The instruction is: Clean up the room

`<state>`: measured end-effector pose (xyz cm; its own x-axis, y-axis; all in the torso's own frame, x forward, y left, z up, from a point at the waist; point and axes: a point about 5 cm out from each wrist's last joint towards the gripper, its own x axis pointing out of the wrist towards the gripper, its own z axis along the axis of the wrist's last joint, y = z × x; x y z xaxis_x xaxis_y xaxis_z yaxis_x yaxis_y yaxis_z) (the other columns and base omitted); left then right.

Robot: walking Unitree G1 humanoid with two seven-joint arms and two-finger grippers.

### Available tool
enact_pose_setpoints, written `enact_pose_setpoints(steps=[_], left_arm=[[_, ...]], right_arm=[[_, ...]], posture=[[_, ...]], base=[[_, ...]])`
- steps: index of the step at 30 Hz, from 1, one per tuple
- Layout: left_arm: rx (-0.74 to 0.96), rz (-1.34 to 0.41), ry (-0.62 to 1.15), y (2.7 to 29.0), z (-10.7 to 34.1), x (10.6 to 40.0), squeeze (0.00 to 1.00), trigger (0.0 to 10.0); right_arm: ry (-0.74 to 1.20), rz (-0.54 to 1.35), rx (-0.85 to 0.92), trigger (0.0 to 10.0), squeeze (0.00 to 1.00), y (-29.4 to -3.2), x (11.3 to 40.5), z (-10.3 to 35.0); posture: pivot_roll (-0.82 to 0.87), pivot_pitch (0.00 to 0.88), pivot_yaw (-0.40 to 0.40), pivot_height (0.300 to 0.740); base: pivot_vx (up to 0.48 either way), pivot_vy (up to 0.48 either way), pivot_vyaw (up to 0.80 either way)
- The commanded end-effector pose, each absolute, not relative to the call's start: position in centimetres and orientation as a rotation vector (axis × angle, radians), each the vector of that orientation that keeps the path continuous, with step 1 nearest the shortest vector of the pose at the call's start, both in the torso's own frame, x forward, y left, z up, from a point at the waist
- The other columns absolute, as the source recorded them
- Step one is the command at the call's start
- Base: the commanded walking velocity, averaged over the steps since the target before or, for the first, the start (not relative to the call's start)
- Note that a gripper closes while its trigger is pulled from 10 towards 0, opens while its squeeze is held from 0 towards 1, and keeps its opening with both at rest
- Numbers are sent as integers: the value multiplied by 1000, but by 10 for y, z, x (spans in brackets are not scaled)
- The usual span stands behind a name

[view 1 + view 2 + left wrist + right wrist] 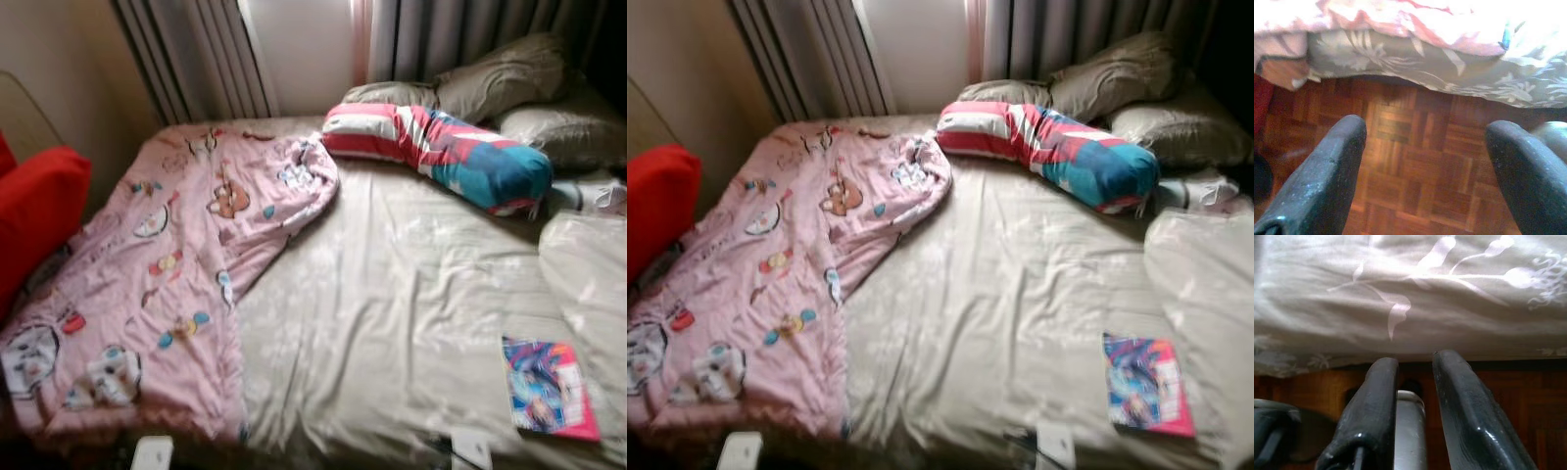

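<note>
Spreading across most of the head view, the bed (392, 323) wears a grey-beige floral sheet whose near edge hangs over the parquet floor (1415, 161). A pink cartoon-print blanket (167, 284) covers the bed's left side, bunched at its far end and draped over the near-left corner. At the far side, by the curtains (196, 59), a striped red, white and teal bolster (441, 147) lies across the bed, touching the grey pillows (509, 73) behind it. A colourful book (549, 387) lies flat near the bed's near-right corner, well apart from the blanket, with open sheet between them. Another pale pillow or folded cover (588, 274) sits along the right edge. A red cushion (34, 215) stands just left of the bed. Both arms hang low in front of the bed's edge: the left gripper (1425, 171) has its fingers spread wide above bare floor, with nothing between them; the right gripper (1415, 406) has its fingers nearly together, a narrow gap showing, below the overhanging sheet.
</note>
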<state>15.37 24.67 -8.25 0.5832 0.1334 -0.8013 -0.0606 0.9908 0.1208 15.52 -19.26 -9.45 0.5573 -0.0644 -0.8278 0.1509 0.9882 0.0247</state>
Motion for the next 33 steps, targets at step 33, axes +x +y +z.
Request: enact_pose_setpoints(steps=[33], left_arm=[[139,133,940,267,-76,153,0,10000]], right_arm=[[948,-53,101,10000,0,-175,162,-93]], posture=[[-9,17,96,740]], base=[[0,480,246]])
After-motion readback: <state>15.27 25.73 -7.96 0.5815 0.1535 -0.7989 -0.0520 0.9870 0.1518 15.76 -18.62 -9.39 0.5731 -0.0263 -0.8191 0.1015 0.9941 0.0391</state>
